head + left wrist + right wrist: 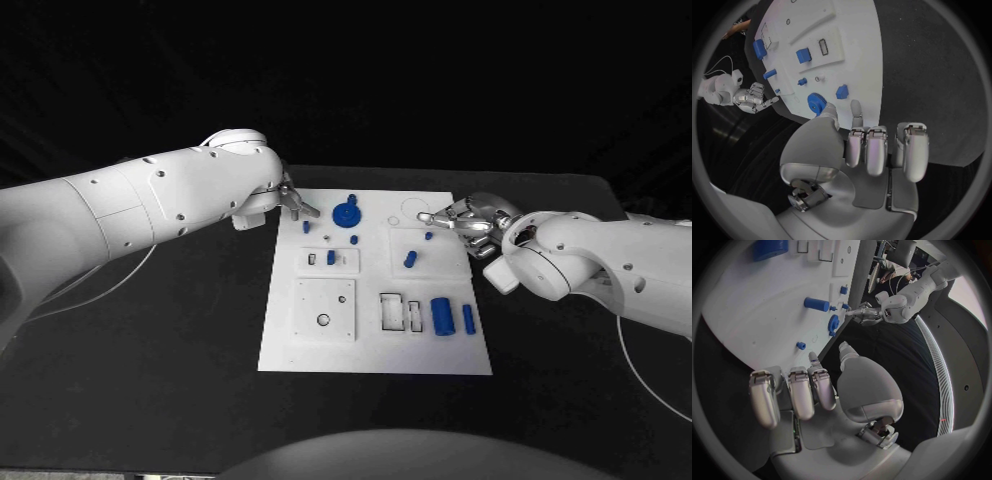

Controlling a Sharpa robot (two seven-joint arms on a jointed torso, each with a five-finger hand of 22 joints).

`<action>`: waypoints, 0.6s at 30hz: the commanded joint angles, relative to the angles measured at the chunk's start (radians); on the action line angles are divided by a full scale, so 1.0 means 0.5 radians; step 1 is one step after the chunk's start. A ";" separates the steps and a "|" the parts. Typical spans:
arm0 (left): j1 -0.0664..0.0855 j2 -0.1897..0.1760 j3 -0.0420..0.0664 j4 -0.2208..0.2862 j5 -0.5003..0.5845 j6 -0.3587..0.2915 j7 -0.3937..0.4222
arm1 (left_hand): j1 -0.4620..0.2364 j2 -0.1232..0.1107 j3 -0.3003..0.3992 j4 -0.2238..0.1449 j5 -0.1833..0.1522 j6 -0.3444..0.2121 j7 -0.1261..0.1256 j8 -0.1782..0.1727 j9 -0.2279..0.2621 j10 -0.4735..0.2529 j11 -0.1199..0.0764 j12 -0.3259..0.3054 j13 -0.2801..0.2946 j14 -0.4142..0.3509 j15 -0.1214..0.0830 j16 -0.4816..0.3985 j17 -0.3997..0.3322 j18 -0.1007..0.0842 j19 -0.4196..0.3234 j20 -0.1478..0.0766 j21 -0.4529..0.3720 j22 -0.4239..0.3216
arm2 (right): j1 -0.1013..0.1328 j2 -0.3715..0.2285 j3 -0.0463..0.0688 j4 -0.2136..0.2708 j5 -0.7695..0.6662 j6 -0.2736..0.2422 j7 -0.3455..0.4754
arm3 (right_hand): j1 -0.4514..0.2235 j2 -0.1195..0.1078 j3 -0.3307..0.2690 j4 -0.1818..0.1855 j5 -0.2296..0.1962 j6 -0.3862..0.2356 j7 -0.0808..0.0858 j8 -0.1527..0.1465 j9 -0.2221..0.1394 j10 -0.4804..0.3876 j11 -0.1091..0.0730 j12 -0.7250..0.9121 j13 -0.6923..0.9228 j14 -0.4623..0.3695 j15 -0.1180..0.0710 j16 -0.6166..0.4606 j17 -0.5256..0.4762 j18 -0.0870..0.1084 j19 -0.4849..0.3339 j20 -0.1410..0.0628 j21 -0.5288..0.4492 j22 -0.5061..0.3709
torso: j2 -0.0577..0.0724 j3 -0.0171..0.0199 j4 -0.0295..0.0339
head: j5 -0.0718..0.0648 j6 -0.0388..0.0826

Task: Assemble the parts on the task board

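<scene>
Head view: from above my shoulders, looking down at the black surface [144,380] and the whole task board [375,345]. Left wrist view: close behind my left hand [873,155], facing across the board's far end. Right wrist view: close behind my right hand [811,395], facing the same end from the opposite side. All three share the blue gear [346,214].

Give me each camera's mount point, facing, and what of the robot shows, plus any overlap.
Head view: on the robot's head, looking down at the white rectangular task board; left hand and right hand both show, at the board's far end.
Left wrist view: behind the left hand, facing along the board; the right hand shows too.
Right wrist view: behind the right hand, facing the board; the left hand shows beyond.
Shared: all three show the blue toothed gear.
</scene>
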 commanded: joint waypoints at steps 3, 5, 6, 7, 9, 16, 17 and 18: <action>0.000 0.007 0.000 0.003 0.012 0.076 0.030 | 0.003 -0.001 -0.013 0.000 0.008 0.013 -0.001 -0.014 0.000 0.212 0.003 0.013 0.526 0.215 -0.006 0.005 0.526 -0.015 0.207 -0.015 0.005 0.527 | -0.001 0.000 -0.001 0.001 -0.010 0.024 -0.001 | 0.002 0.021 -0.008 -0.001 0.009 0.003 0.013 0.008 0.003 0.206 0.016 -0.010 0.523 0.208 0.012 0.008 0.526 -0.013 0.210 0.016 0.009 0.526 | -0.001 -0.0007 0.001 | -0.006 0.000; 0.000 0.007 0.000 0.007 0.012 0.092 0.024 | 0.002 -0.002 -0.015 0.000 0.008 0.013 -0.001 -0.015 -0.001 0.212 0.003 0.013 0.526 0.215 -0.006 0.005 0.526 -0.015 0.207 -0.015 0.005 0.527 | -0.001 0.001 -0.001 0.000 -0.010 0.023 -0.002 | 0.002 0.021 -0.008 -0.001 0.009 0.003 0.013 0.008 0.003 0.206 0.016 -0.010 0.523 0.208 0.012 0.008 0.526 -0.013 0.210 0.016 0.009 0.526 | -0.002 -0.0005 0.000 | -0.004 -0.001; 0.000 0.007 0.000 0.009 0.012 0.096 0.022 | 0.002 -0.002 -0.016 0.000 0.008 0.012 -0.001 -0.015 -0.001 0.212 0.003 0.013 0.526 0.215 -0.006 0.005 0.526 -0.015 0.207 -0.015 0.005 0.527 | -0.001 0.001 -0.001 0.000 -0.010 0.024 -0.002 | 0.002 0.021 -0.008 -0.001 0.009 0.003 0.013 0.008 0.003 0.206 0.016 -0.010 0.523 0.208 0.012 0.008 0.526 -0.013 0.210 0.016 0.009 0.526 | -0.002 0.0001 0.000 | -0.004 -0.001; 0.000 0.008 0.000 0.012 0.012 0.097 0.020 | 0.002 -0.002 -0.016 0.000 0.008 0.012 -0.001 -0.015 -0.001 0.212 0.003 0.013 0.526 0.215 -0.006 0.005 0.526 -0.015 0.207 -0.015 0.005 0.527 | -0.001 0.001 -0.001 0.000 -0.010 0.024 -0.002 | 0.002 0.021 -0.008 -0.001 0.009 0.003 0.013 0.008 0.003 0.206 0.016 -0.010 0.523 0.208 0.012 0.008 0.526 -0.013 0.210 0.016 0.009 0.526 | -0.002 0.0000 -0.001 | -0.004 -0.001; 0.000 0.009 0.000 0.015 0.012 0.100 0.018 | 0.006 -0.001 -0.017 -0.002 0.009 0.011 -0.001 -0.017 -0.001 0.212 0.004 0.013 0.526 0.215 -0.005 0.005 0.526 -0.015 0.207 -0.015 0.005 0.527 | -0.001 0.002 -0.001 0.000 -0.010 0.025 -0.002 | 0.002 0.021 -0.008 -0.001 0.009 0.003 0.013 0.008 0.003 0.206 0.016 -0.010 0.523 0.208 0.012 0.008 0.526 -0.013 0.210 0.016 0.009 0.526 | -0.001 -0.0001 0.001 | -0.005 -0.001; -0.001 0.007 0.000 0.026 0.012 0.115 -0.004 | 0.113 0.027 -0.005 -0.008 0.039 0.007 -0.004 -0.029 -0.004 0.212 0.001 0.013 0.526 0.215 -0.006 0.005 0.526 -0.015 0.207 -0.016 0.005 0.527 | -0.001 0.007 -0.001 0.001 -0.010 0.027 -0.004 | 0.005 0.023 -0.008 -0.002 0.013 0.002 0.013 0.008 0.003 0.206 0.017 -0.010 0.523 0.208 0.013 0.008 0.526 -0.013 0.210 0.016 0.009 0.526 | 0.000 0.0012 -0.002 | -0.005 -0.005; -0.001 0.006 0.000 0.029 0.012 0.119 -0.008 | 0.149 0.031 0.001 -0.007 0.098 0.005 -0.005 -0.033 -0.006 0.212 0.000 0.013 0.526 0.215 -0.008 0.005 0.526 -0.015 0.207 -0.016 0.005 0.527 | -0.001 0.007 -0.001 0.002 -0.010 0.027 -0.005 | 0.005 0.023 -0.008 -0.002 0.013 0.002 0.013 0.008 0.003 0.206 0.017 -0.010 0.523 0.208 0.013 0.008 0.526 -0.013 0.210 0.016 0.009 0.526 | 0.000 0.0005 0.000 | -0.004 -0.005; -0.001 0.005 0.000 0.031 0.012 0.122 -0.012 | 0.183 0.034 0.006 -0.005 0.163 0.004 -0.007 -0.038 -0.008 0.212 -0.002 0.013 0.526 0.215 -0.009 0.005 0.526 -0.015 0.207 -0.017 0.005 0.527 | -0.001 0.007 -0.001 0.002 -0.010 0.027 -0.005 | 0.005 0.023 -0.008 -0.002 0.013 0.002 0.013 0.008 0.003 0.206 0.017 -0.010 0.523 0.208 0.013 0.008 0.526 -0.013 0.210 0.016 0.009 0.526 | 0.000 0.0006 0.000 | -0.003 -0.006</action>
